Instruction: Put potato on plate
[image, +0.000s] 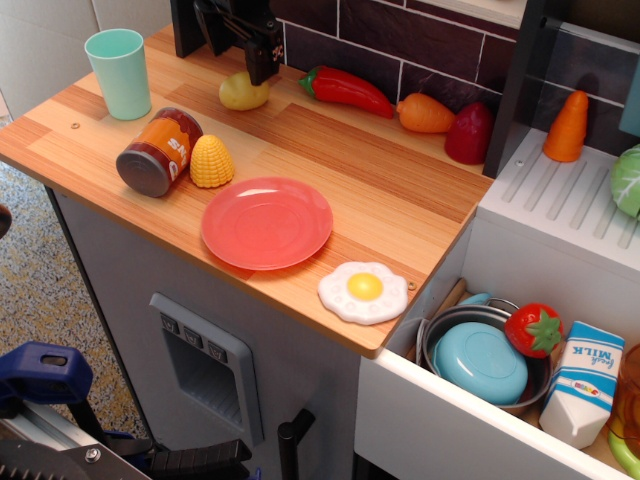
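Observation:
The yellowish-tan potato (240, 93) lies on the wooden counter near the back wall, left of the red pepper. My black gripper (248, 58) hangs just above and behind it. One finger (263, 62) reaches down at the potato's upper right edge. The jaws look apart and hold nothing. The coral-red plate (266, 222) lies flat and bare near the counter's front edge, well in front of the potato.
An orange can (158, 151) on its side and a yellow corn piece (211, 161) lie between potato and plate. A mint cup (119, 72) stands at the left. A fried egg (363, 292), red pepper (346, 90), carrot (425, 114) and sink basin (480, 360) are to the right.

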